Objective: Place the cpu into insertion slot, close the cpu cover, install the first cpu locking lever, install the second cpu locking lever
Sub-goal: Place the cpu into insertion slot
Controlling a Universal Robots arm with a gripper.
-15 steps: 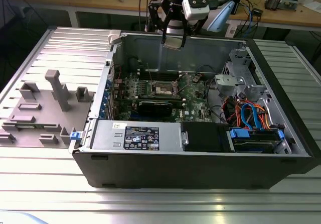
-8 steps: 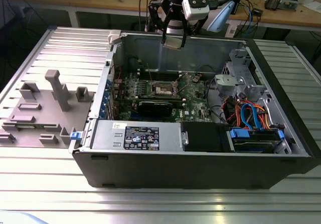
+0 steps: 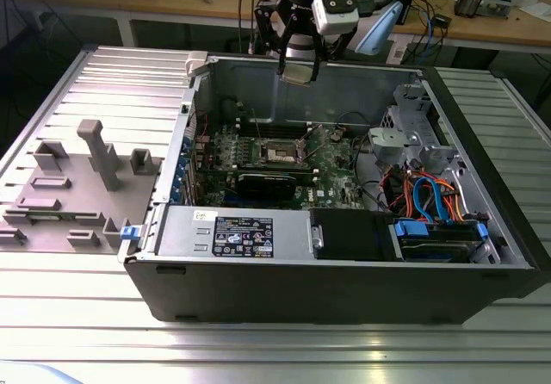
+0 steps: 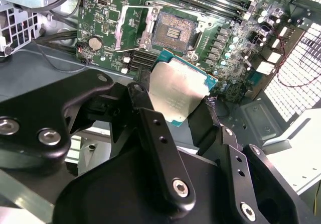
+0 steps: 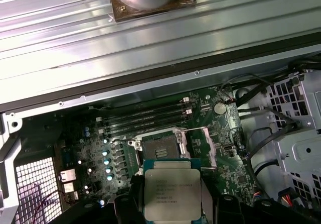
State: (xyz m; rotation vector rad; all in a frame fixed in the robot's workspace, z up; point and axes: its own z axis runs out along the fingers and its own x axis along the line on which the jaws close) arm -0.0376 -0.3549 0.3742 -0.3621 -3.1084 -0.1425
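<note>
Jaws of gripper (image 3: 300, 67) closed to chip width, pinching cpu (image 4: 178, 96) by 2 opposite edges, metal top showing. Held cpu hangs well above insertion slot (image 4: 174, 31), not touching; slot bare, w/ cpu cover (image 4: 131, 28) flipped open just beside it.

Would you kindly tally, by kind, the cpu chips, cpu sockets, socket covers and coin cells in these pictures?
cpu, held in the tool: 1
insertion slot, with no chip in it: 1
cpu cover, swung open: 1
coin cell: 1
Total: 4
</note>
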